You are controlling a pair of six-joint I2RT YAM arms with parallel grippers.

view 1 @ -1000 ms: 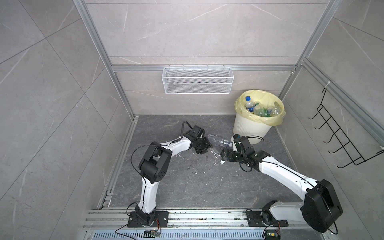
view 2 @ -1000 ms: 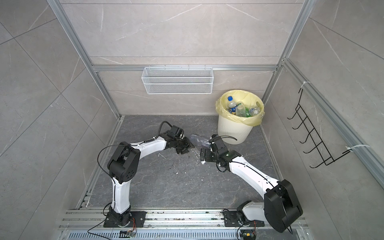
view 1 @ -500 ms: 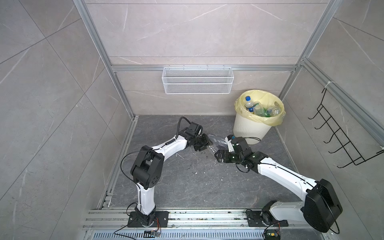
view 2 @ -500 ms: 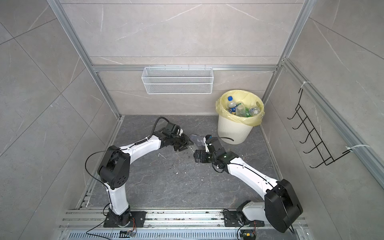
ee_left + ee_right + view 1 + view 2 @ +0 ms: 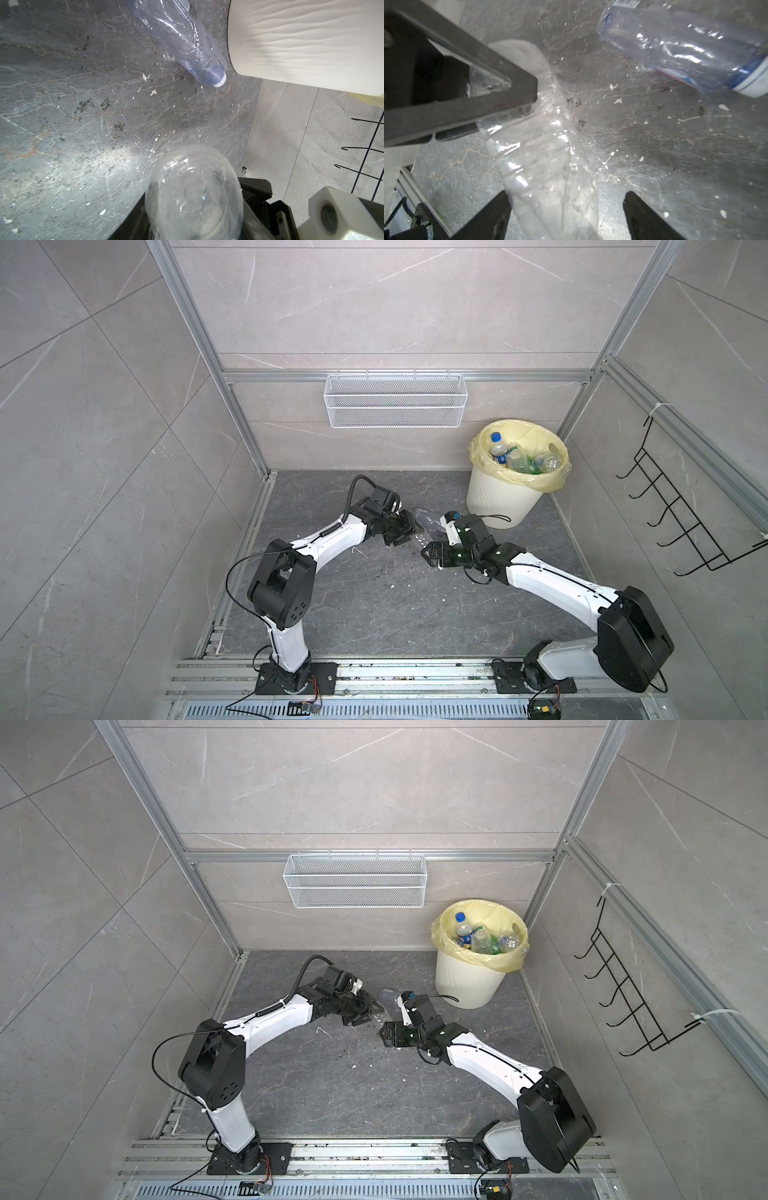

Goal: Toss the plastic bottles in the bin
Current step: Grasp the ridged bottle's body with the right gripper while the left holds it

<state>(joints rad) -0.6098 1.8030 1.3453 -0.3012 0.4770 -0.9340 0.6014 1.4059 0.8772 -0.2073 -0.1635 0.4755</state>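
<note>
While the left gripper (image 5: 406, 531) pinches a clear bottle (image 5: 542, 162), the right gripper (image 5: 566, 193) has its jaws spread around the bottle's other end.
A second bottle (image 5: 180, 37) lies on the floor (image 5: 374, 614) just left of the far-right bin (image 5: 498, 497), which holds other bottles (image 5: 517, 458).

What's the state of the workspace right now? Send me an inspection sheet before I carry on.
Surface: dark stone-look floor.
Job's things: clear bottle, gripped; blue-labelled bottle lying near the bin; several bottles already inside the bin.
Clutter: white flecks and dark specks on the floor.
Grippers: left gripper shut on the clear bottle; right gripper open, jaws either side of that bottle's other end.
Cables: black cable arching over the left arm; another loops off its elbow.
Surroundings: white mesh basket on the back wall, nothing seen in it; black hook rack on the right wall.
</note>
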